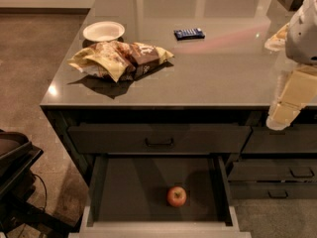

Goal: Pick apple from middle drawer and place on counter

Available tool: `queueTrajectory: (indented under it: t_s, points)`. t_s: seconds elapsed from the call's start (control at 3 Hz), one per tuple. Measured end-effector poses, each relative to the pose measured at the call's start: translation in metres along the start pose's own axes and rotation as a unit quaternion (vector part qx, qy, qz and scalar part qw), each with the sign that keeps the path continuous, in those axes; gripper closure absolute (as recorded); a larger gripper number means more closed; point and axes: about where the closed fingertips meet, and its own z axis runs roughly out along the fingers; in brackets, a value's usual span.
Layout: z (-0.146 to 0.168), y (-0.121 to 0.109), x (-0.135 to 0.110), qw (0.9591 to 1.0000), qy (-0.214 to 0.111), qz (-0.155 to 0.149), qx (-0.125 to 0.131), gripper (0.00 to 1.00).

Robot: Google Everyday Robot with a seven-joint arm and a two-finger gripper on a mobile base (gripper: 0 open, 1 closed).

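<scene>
Here's the gripper, hanging at the far right of the camera view, just off the front edge of the counter. Spread or closed? Spread, fully open.

Below it and well off to the left of the view sits the apple, alone on the flat dark floor of the open middle drawer, a little right of centre and nearer the front lip than the back. Nothing touches it, and there's bare floor on every side.

How will it handle? Firm, smooth-skinned, light to moderate in weight, I'd say. Being round, it looks ready to roll at a nudge and could bruise under a hard squeeze. The safe hold looks like a top-down approach, closing across the widest part, either side of the stem dimple.

Above the apple, the closed top drawer front overhangs the back of the opening. Beyond the gripper, on the counter, lie a crumpled chip bag, a white plate and a small blue packet.
</scene>
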Motion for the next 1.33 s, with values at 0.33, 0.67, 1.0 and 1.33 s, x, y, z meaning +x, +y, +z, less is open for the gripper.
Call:
queueTrajectory:
  t_s: [0.33,0.67,1.0,1.33]
  points:
    - [0.0,0.0,0.0,1.0,0.0,0.0,0.0,0.0]
    - [0.015,0.01,0.01,0.9997,-0.021,-0.014,0.0,0.0]
    - [0.06,0.045,0.017,0.9959,-0.083,-0.035,-0.014,0.0]
    - [0.128,0.089,0.024,0.9851,-0.167,-0.016,-0.035,0.0]
